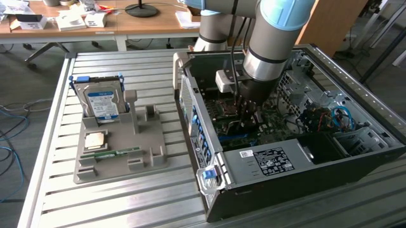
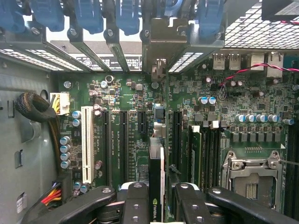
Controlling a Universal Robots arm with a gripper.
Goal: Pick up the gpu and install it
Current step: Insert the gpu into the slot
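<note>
The gpu (image 2: 156, 161) is a thin dark card seen edge-on, standing upright between my fingers (image 2: 135, 198) over the green motherboard (image 2: 135, 100). My gripper (image 2: 159, 193) is shut on the gpu. The card lies along the black expansion slots, and its metal bracket end (image 2: 159, 44) reaches the case's rear slot openings. Whether it sits fully in a slot I cannot tell. In the exterior view my gripper (image 1: 248, 116) reaches down into the open computer case (image 1: 273, 164), with the gpu (image 1: 236, 127) dark below it.
A grey parts holder (image 1: 120, 166) to the exterior view's left carries a silver hard drive (image 1: 101, 102), a processor chip (image 1: 95, 140) and a green memory stick (image 1: 117, 153). Inside the case are a white slot (image 2: 87, 140), a processor socket (image 2: 252, 175) and cable bundles (image 2: 32, 107).
</note>
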